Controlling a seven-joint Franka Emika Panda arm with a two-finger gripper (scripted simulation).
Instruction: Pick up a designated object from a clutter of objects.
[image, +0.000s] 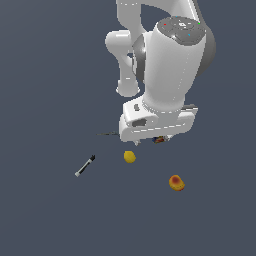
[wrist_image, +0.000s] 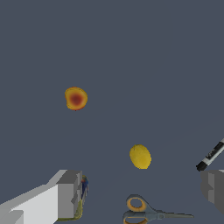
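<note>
- The end effector (wrist_image: 140, 194) hangs above the bench (image: 45, 210) with fingers (wrist_image: 69, 194) spread wide, holding nothing.
- The peach-like fruit (image: 176, 182) lies apart from the lemon (image: 129, 157), pen (image: 85, 165) and scissors (wrist_image: 146, 211).

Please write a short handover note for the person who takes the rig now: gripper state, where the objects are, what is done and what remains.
Gripper: open, holding nothing, hanging above the floor.
Peach-like fruit: lies alone, apart from the gripper, towards the exterior view's right of the lemon.
Pen: on the exterior view's left of the lemon.
Scissors and green package: under the hand, the package close beside one finger.
Done: nothing is grasped yet.
Left: move over the fruit, come down, close on it, lift.
</note>
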